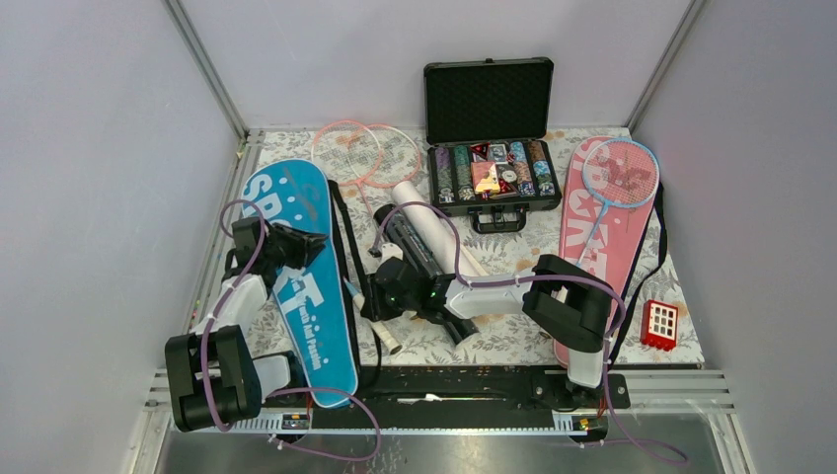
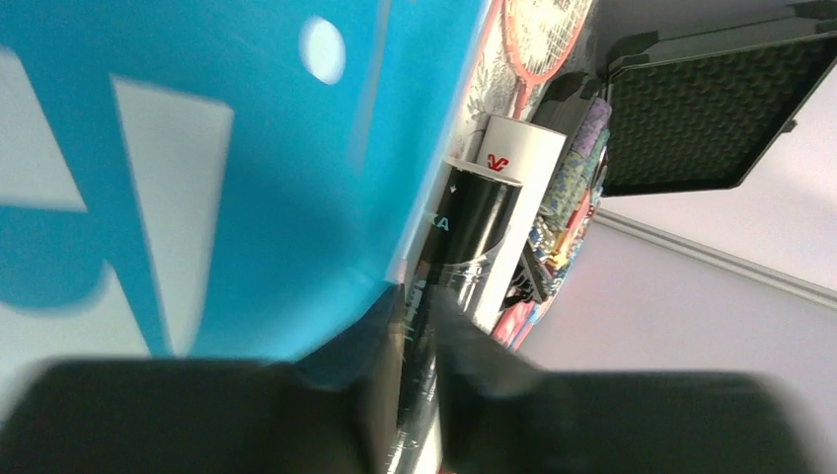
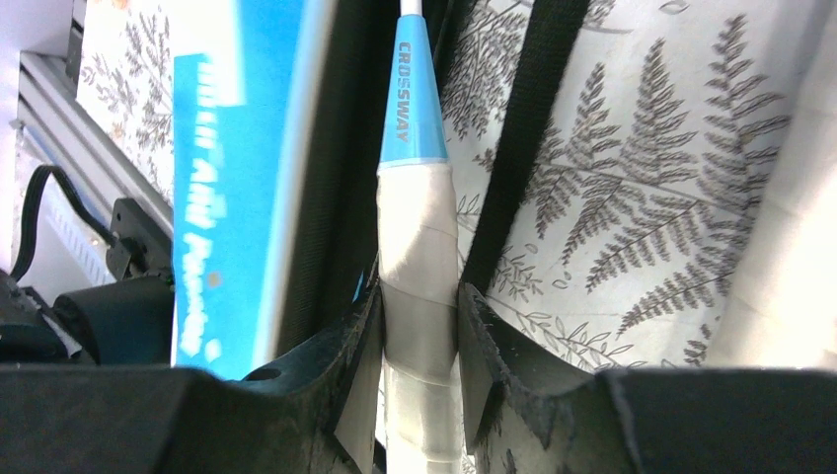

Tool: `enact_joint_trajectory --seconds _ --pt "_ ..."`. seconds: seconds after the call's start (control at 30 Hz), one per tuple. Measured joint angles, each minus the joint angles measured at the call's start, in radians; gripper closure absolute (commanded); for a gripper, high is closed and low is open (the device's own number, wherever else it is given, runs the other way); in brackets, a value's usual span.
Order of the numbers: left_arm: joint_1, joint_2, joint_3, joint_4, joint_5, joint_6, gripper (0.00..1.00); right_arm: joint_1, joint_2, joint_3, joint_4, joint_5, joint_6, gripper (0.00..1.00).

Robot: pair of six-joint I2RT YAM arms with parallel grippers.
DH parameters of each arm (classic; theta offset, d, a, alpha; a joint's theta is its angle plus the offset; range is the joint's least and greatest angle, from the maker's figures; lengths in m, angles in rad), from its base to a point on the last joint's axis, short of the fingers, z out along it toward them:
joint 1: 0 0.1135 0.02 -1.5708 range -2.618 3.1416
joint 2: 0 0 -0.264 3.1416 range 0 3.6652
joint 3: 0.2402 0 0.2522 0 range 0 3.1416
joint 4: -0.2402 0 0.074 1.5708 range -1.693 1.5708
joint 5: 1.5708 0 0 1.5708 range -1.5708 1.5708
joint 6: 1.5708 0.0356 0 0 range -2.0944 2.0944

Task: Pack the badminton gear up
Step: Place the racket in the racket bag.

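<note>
My right gripper (image 3: 418,296) is shut on the white-wrapped handle (image 3: 419,237) of a racket with a light-blue cone. That handle (image 1: 385,336) lies beside the right edge of the blue SPORT cover (image 1: 296,316); the racket's head is hidden. My left gripper (image 2: 419,321) hangs over the cover's upper right edge (image 2: 247,148), its jaws a narrow gap apart with nothing clearly between them. A dark tube (image 1: 403,237) and a white tube (image 1: 419,202) lie mid-table. A pink racket (image 1: 360,148) lies at the back. A light-blue racket (image 1: 620,170) rests on the pink cover (image 1: 582,247).
An open black case of poker chips (image 1: 489,178) stands at the back centre. A small red block (image 1: 659,324) sits at the front right. A black strap (image 3: 523,148) of the cover runs beside the held handle. Grey walls close in on three sides.
</note>
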Motion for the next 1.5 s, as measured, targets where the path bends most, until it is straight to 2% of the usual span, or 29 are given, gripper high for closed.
enact_joint_trajectory --seconds 0.07,0.2,0.33,0.47,0.77,0.93,1.03,1.13,1.2,1.33,1.37,1.5 --pt "-0.002 0.005 0.023 -0.065 0.005 0.028 0.35 0.000 0.000 -0.001 0.006 0.021 -0.005 1.00" --pt "-0.004 0.003 0.128 -0.266 -0.022 0.150 0.26 0.000 -0.002 -0.019 0.028 0.041 -0.029 1.00" --pt "-0.027 -0.017 0.213 -0.414 -0.103 0.279 0.24 0.000 -0.003 -0.029 0.042 0.069 -0.061 1.00" --pt "-0.124 -0.024 0.216 -0.525 -0.161 0.354 0.24 0.000 -0.003 -0.025 0.059 0.100 -0.077 1.00" --pt "-0.374 -0.029 0.212 -0.676 -0.323 0.367 0.30 -0.001 -0.003 0.005 0.055 0.158 -0.077 1.00" --pt "-0.477 -0.052 0.184 -0.703 -0.415 0.319 0.39 -0.001 -0.003 0.026 0.042 0.175 -0.078 1.00" --pt "-0.508 -0.077 0.149 -0.721 -0.449 0.286 0.42 -0.001 -0.003 0.035 0.031 0.179 -0.078 1.00" --pt "-0.533 -0.084 0.132 -0.737 -0.483 0.263 0.48 -0.001 -0.003 0.035 0.026 0.184 -0.078 1.00" --pt "-0.548 -0.084 0.126 -0.740 -0.503 0.248 0.60 0.000 -0.003 0.035 0.023 0.188 -0.077 1.00" --pt "-0.573 -0.084 0.120 -0.733 -0.531 0.228 0.94 0.000 -0.003 0.036 0.023 0.189 -0.069 1.00" --pt "-0.579 -0.084 0.120 -0.728 -0.534 0.227 1.00 -0.001 -0.003 0.036 0.023 0.189 -0.064 1.00" --pt "-0.588 -0.109 0.121 -0.718 -0.525 0.215 1.00 0.000 -0.003 0.034 0.030 0.190 -0.031 1.00"
